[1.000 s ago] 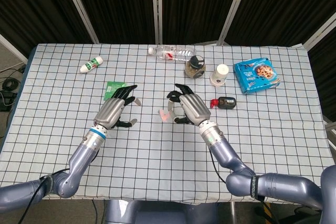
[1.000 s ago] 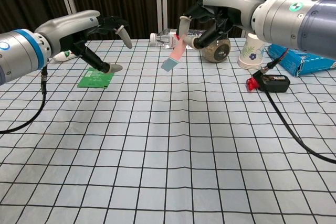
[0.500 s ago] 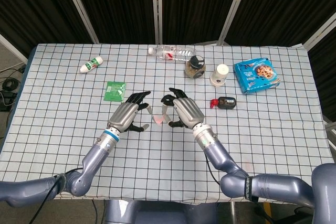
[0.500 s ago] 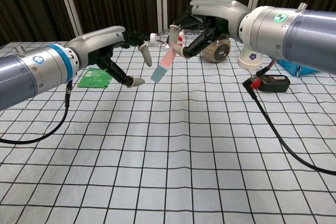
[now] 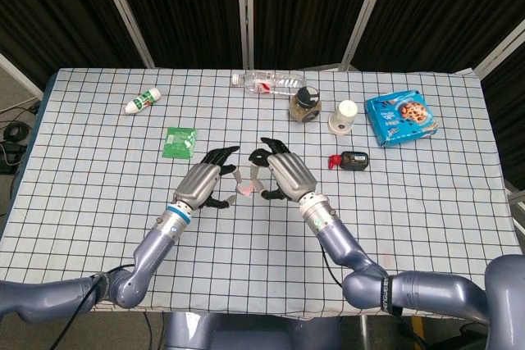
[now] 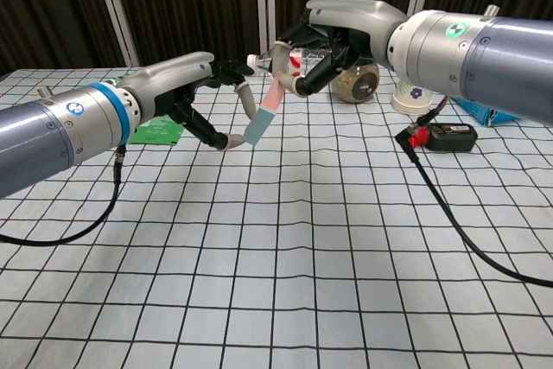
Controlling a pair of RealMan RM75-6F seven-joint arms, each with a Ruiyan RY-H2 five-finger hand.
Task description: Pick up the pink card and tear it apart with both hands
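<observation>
Pink card (image 5: 244, 187) shows at the middle of the checkered table (image 5: 98, 170) in the head view, held up off the cloth between the two hands. The right hand (image 5: 283, 176) sits at 3 o'clock of the card with its fingers curled onto the card's upper end. The left hand (image 5: 201, 185) sits at 9 o'clock of it, fingertips reaching the card's edge. A green packet (image 5: 179, 140) lies at 11 o'clock of the left hand, and a black device (image 5: 353, 160) lies at 2 o'clock of the right hand.

From the chest view, the card (image 6: 263, 115) hangs tilted, pink above and pale blue below. The right hand (image 6: 333, 36) pinches its top end between thumb and fingers. The left hand (image 6: 203, 88) has its thumb and a finger spread around the lower end, both tips touching or just beside it; whether they grip it I cannot tell.
</observation>
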